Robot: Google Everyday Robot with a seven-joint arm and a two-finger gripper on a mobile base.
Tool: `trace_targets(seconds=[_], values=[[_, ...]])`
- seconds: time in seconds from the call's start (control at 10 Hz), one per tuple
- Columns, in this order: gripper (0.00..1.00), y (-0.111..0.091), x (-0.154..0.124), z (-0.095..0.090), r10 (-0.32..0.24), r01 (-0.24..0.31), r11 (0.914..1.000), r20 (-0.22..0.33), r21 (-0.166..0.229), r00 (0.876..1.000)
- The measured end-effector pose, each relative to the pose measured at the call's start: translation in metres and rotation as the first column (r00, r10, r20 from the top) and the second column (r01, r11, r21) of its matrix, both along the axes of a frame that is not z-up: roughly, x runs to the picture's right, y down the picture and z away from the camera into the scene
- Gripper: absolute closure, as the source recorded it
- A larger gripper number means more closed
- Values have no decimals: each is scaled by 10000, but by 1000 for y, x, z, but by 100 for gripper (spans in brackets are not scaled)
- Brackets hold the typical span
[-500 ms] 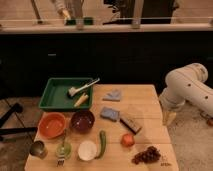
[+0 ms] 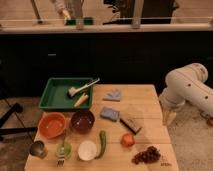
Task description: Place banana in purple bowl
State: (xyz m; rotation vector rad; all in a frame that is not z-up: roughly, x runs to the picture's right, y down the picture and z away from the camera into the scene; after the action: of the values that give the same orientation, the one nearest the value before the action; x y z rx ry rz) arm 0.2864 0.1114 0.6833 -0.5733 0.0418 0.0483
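Standing still | gripper [image 2: 169,118] hangs wide, empty, right of the table [image 2: 145,107]; banana [image 2: 81,100] lies in green tray [image 2: 50,93]; next we must reach across, pinch it, carry to purple bowl [image 2: 82,121]

Wooden table [image 2: 145,100], contents as I see them from the table's middle.

- 10 o'clock: green tray [image 2: 50,87], holding a silver-handled utensil [image 2: 84,87] and the banana [image 2: 81,100] just beside it.
- 8 o'clock: purple bowl [image 2: 82,121], with the orange bowl [image 2: 52,125] at its 9 o'clock.
- 7 o'clock: white bowl [image 2: 87,150], long green vegetable [image 2: 102,143], metal cup [image 2: 38,149].
- Centre: two blue cloths [image 2: 109,113], brown block [image 2: 131,124].
- 5 o'clock: red fruit [image 2: 128,140], dark grapes [image 2: 146,155].
- 3 o'clock, off the table edge: white arm [image 2: 187,87], with the gripper [image 2: 169,119] hanging down, fingers apart and holding nothing.
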Motion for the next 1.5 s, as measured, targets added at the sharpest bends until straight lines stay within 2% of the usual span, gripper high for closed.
trace_targets(seconds=[1.4,1.5], values=[[20,0,0,0,5,-5,10000,0,12,10000],[20,-1,0,1,-67,68,10000,164,-42,9998]])
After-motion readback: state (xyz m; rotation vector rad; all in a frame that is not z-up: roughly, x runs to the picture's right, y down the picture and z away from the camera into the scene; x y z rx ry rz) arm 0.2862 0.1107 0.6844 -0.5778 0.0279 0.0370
